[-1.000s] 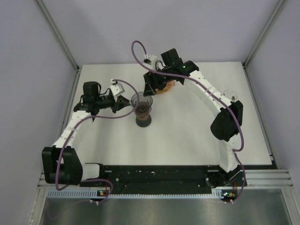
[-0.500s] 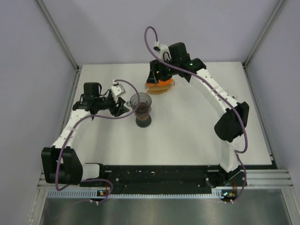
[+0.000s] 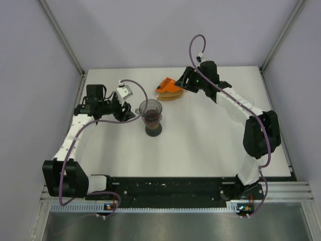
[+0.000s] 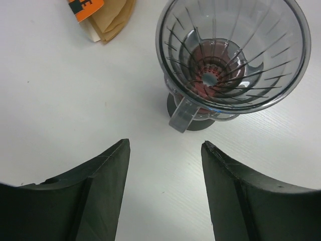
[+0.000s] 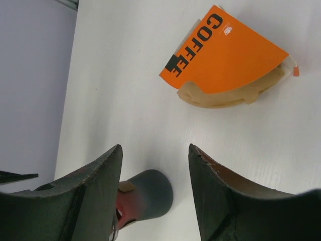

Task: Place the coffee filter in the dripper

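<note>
**Overhead view.** The clear ribbed dripper is seated upright on a dark base, left of the middle of the white desk. The coffee filters, a stack of brown paper, are tucked into an orange sleeve. They are laid flat on the desk above and to the right of the dripper, apart from it.

**Left wrist view.** The left fingers are spread open at the bottom of the frame with only bare desk between them. The dripper is seen at upper right, just beyond the fingertips and untouched. Its handle is turned toward the camera, and its ribbed cone is seen through to a reddish bottom. A corner of the filters is shown at the upper left.

**Right wrist view.** The right fingers are likewise parted and nothing is held. The sleeve, printed "COFFEE", is shown at upper right, clear of the fingertips. The brown filters are exposed along its lower edge.
</note>
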`<action>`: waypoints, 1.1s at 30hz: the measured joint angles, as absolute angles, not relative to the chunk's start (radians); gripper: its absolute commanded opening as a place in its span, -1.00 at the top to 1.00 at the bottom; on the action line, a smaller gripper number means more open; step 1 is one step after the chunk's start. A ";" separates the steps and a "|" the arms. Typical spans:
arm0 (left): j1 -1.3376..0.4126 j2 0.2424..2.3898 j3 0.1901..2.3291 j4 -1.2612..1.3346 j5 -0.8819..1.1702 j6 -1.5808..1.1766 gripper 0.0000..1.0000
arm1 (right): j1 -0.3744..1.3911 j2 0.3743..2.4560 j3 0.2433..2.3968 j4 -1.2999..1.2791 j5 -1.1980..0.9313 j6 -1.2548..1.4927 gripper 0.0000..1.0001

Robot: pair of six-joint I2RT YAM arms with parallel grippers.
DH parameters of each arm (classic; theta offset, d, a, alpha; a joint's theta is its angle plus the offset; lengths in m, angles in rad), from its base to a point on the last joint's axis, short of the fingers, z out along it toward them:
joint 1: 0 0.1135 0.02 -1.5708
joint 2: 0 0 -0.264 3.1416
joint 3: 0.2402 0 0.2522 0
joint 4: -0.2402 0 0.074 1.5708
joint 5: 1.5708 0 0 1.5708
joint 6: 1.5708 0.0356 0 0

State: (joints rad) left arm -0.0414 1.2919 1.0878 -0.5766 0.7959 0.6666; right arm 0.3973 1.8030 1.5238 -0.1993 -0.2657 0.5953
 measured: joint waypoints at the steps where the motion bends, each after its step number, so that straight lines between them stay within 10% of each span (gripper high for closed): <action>1: -0.040 1.292 1.099 -0.583 0.783 0.652 -0.30 | 0.397 1.802 1.486 -0.154 -0.265 0.634 0.00; 33: 0.019 1.271 1.184 -0.629 0.425 0.364 -0.29 | 0.428 2.122 1.153 0.557 -0.107 1.463 0.24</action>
